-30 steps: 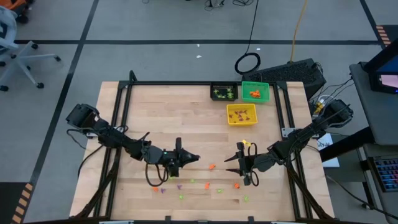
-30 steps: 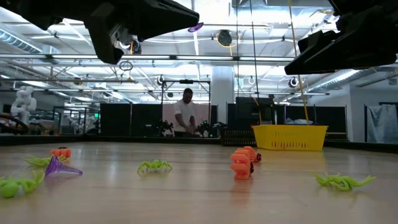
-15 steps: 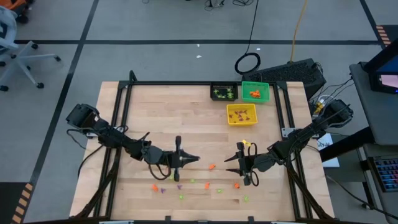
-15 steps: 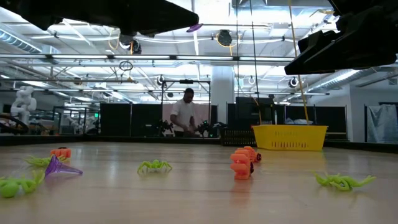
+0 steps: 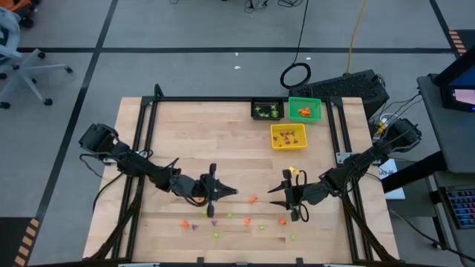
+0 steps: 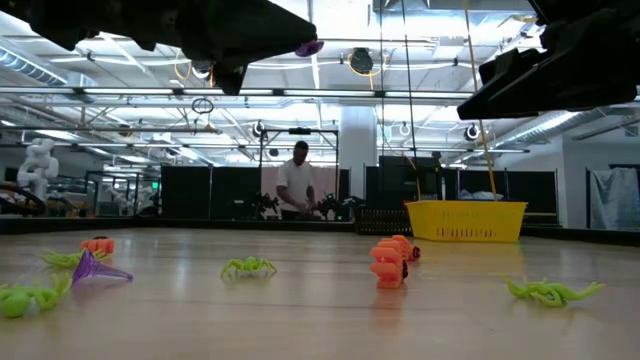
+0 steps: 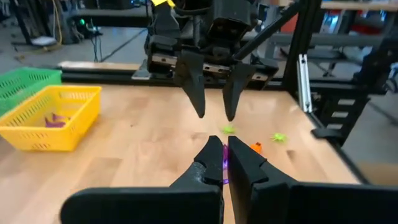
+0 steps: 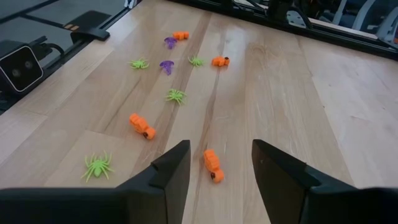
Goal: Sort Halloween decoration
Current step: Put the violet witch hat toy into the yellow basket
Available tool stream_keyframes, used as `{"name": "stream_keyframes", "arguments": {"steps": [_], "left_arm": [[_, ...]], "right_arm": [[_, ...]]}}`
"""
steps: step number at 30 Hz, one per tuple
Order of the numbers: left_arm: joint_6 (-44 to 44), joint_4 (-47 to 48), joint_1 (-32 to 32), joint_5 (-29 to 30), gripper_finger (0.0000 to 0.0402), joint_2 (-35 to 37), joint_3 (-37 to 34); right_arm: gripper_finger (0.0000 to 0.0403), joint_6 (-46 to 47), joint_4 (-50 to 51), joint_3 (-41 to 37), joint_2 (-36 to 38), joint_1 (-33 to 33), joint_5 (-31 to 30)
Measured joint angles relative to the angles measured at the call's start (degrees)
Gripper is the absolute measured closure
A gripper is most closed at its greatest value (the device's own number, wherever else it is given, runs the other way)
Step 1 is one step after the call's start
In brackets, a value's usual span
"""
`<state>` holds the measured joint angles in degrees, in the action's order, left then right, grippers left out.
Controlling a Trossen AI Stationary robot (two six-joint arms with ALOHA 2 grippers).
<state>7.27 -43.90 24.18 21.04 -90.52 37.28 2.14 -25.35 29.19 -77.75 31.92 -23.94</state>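
Several trinkets lie loose along the near strip of the bench (image 5: 185, 133): green spiders (image 6: 248, 267), a purple cone (image 6: 92, 268) and orange pieces (image 6: 387, 264), all small and hard to tell apart from above. In the low view a green spider at the near left edge is cut off by the frame.

Above them the left gripper (image 5: 225, 190) hangs off the bench with its fingers pinched shut on a purple trinket (image 7: 224, 157); only a thin sliver of it shows between the tips, so its shape cannot be made out. In the low view it peeks out as a purple speck (image 6: 308, 47) under the dark arm.

The right gripper (image 5: 276, 194) faces it from just across, fingers partly open and holding nothing, with an orange piece (image 8: 212, 165) on the bench between them in its wrist view.

Farther back stand three bins: yellow (image 5: 289, 136), green (image 5: 304, 109) and black (image 5: 267, 110), each with a few trinkets inside, their kinds unclear.

Beyond the bench, a person (image 6: 296, 182) stands in the room, partly hidden by equipment.
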Motion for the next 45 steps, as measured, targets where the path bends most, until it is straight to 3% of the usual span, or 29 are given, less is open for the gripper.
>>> {"name": "stream_keyframes", "arguments": {"steps": [8,23,34,45], "left_arm": [[11.7,-0.7,-0.1,0.1,0.04,0.0,0.0],[-1.8,-0.3,-1.6,5.6,0.04,0.0,3.3],[-2.5,20.9,-10.8,2.4,0.04,-0.5,17.7],[-6.6,22.1,-22.8,-6.1,0.04,-4.8,30.0]], "right_arm": [[0.0245,0.0,-0.1,0.0,0.0,0.0,0.0],[0.0245,1.2,3.3,0.0,1.3,0.4,-1.7],[0.0245,16.8,28.8,0.1,13.4,3.3,-3.1],[0.0245,24.2,39.1,0.1,18.0,8.5,-4.6]]}}
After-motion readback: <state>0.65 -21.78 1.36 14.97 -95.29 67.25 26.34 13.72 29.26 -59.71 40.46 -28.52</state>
